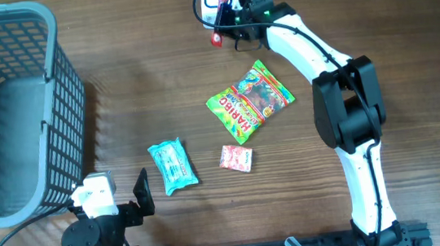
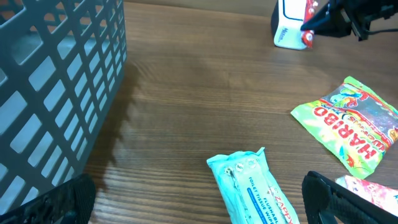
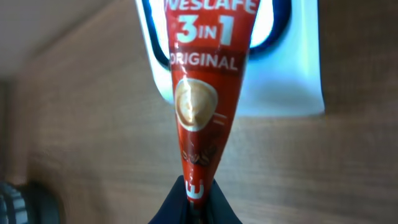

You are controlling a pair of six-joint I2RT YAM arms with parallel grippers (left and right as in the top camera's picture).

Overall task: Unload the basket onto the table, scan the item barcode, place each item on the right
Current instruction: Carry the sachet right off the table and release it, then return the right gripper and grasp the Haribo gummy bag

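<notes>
Pinched around its middle in the clenched right gripper (image 3: pixel 196 208): the red 3-in-1 coffee sachet (image 3: pixel 202 106), at the far edge of the table, held up just before the white scanner (image 3: pixel 289 81). Cannot tell whether touching it.

For a clean read: turn the barcode face squarely to the scanner window, keep the foil flat and steady, avoid glare, hold until read.

Shows only the printed front to the wrist view; no barcode visible, likely on the reverse. Brand name cropped at the top. Scanner window largely masked by the sachet.

Spread wide and idle beside the basket (image 1: pixel 48 43): the left gripper (image 2: pixel 199 218).
</notes>
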